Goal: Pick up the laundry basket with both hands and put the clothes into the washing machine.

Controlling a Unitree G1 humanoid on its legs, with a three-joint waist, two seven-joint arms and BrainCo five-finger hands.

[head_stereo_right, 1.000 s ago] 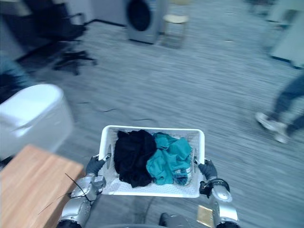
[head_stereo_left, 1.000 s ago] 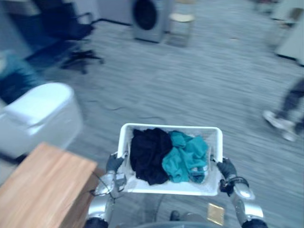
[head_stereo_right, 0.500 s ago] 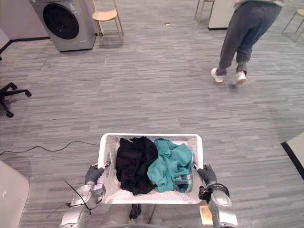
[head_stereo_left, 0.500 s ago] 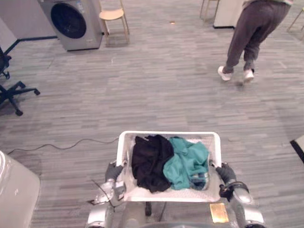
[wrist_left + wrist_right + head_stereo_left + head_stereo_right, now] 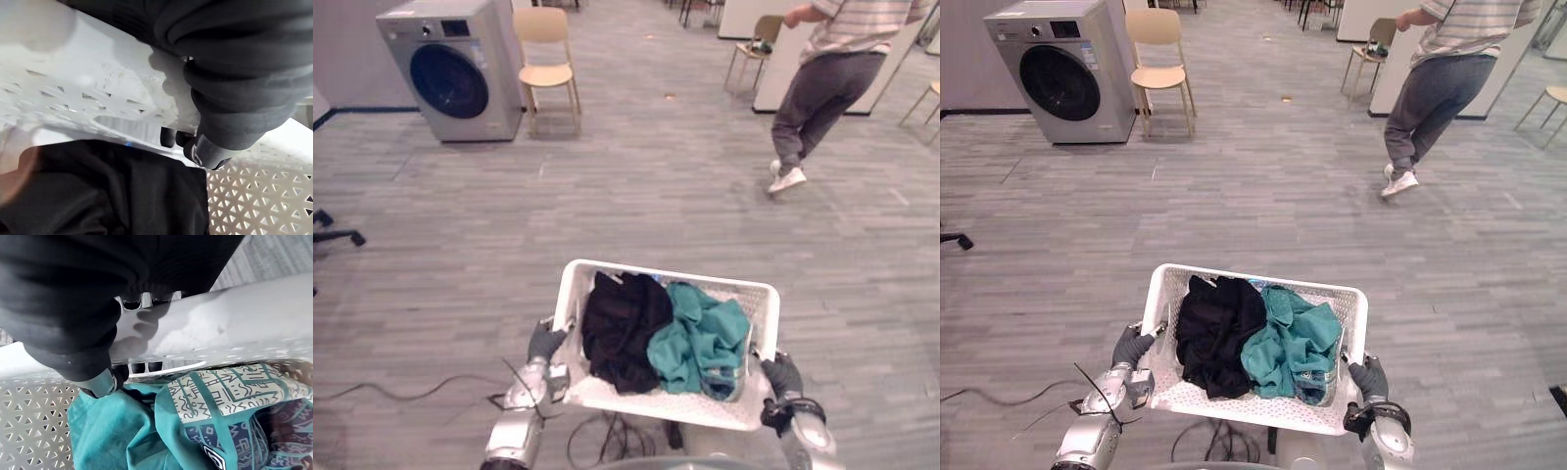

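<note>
I carry a white perforated laundry basket (image 5: 607, 392) in front of me, above the floor. It holds black clothes (image 5: 622, 328) on its left and a teal patterned garment (image 5: 700, 338) on its right. My left hand (image 5: 545, 343) is shut on the basket's left rim, its fingers (image 5: 168, 137) hooked through the handle slot. My right hand (image 5: 781, 377) is shut on the right rim (image 5: 220, 333) in the same way. A grey washing machine (image 5: 450, 69) with a dark round door stands far off at the upper left.
A wooden chair (image 5: 545, 59) stands right of the washer. A person (image 5: 822, 83) walks at the upper right beside more chairs (image 5: 754, 44) and a white counter. A chair's black base (image 5: 328, 235) shows at the left edge. Grey carpet lies between me and the washer.
The camera has swung and tilted up: the washer, the chair and the person now sit lower and fuller in view. Basket and both hands keep the same hold.
</note>
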